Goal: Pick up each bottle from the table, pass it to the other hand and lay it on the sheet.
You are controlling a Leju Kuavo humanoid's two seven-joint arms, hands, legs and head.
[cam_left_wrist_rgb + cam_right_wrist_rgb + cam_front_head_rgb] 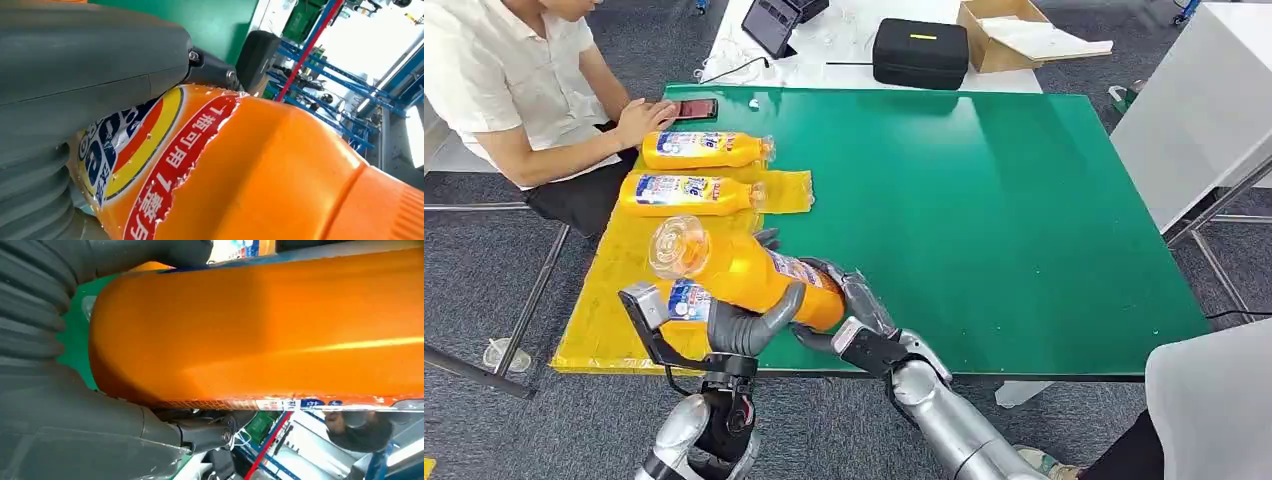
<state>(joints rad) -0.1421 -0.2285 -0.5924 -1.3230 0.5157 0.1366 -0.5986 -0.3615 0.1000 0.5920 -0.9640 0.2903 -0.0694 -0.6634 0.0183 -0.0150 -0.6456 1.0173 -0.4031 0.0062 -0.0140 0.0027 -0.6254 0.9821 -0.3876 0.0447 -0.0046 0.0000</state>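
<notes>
An orange bottle (746, 272) with a clear cap hangs tilted over the right edge of the yellow sheet (609, 305), cap end toward the sheet. My left hand (749, 325) wraps its labelled middle from below. My right hand (856, 308) clasps its base end. The left wrist view has the bottle (280, 165) pressed against the left hand (75, 60). In the right wrist view the bottle (260, 325) lies across the right hand (60, 415). Two more orange bottles (702, 150) (686, 194) lie side by side on the sheet's far part.
The sheet covers the left end of the green table (994, 200). A seated person (514, 80) at the far left rests a hand by a phone (696, 108). Behind the table stand a black case (919, 52), a cardboard box (1014, 35) and a tablet (771, 25).
</notes>
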